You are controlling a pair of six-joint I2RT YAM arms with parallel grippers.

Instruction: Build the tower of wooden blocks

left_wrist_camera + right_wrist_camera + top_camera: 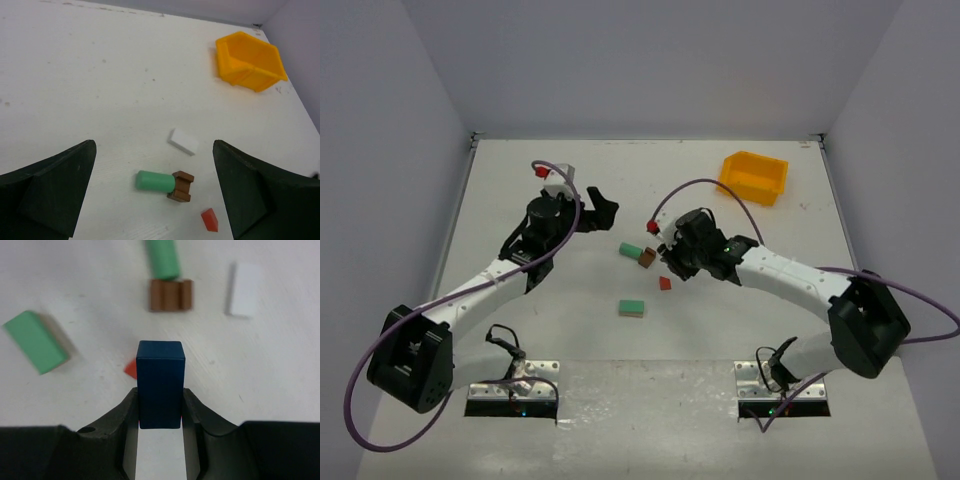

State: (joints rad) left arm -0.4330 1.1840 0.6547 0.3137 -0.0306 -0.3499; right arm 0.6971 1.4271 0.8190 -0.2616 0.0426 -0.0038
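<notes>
No tower stands; the blocks lie loose mid-table. A green cylinder [631, 250] lies on its side, end against a brown notched piece [647, 258]; both show in the left wrist view, cylinder [155, 181] and brown piece [181, 186]. A small red piece [665, 283] and a green brick [632, 308] lie nearer. My right gripper [160, 395] is shut on a blue block [160, 382], held above the red piece [131, 369]. My left gripper [154, 165] is open and empty, up and left of the blocks.
A yellow plastic bin [754, 176] sits at the back right, also in the left wrist view [250, 62]. A white flat block [183, 141] lies just beyond the brown piece, seen in the right wrist view too [244, 289]. Walls enclose the table's sides and back.
</notes>
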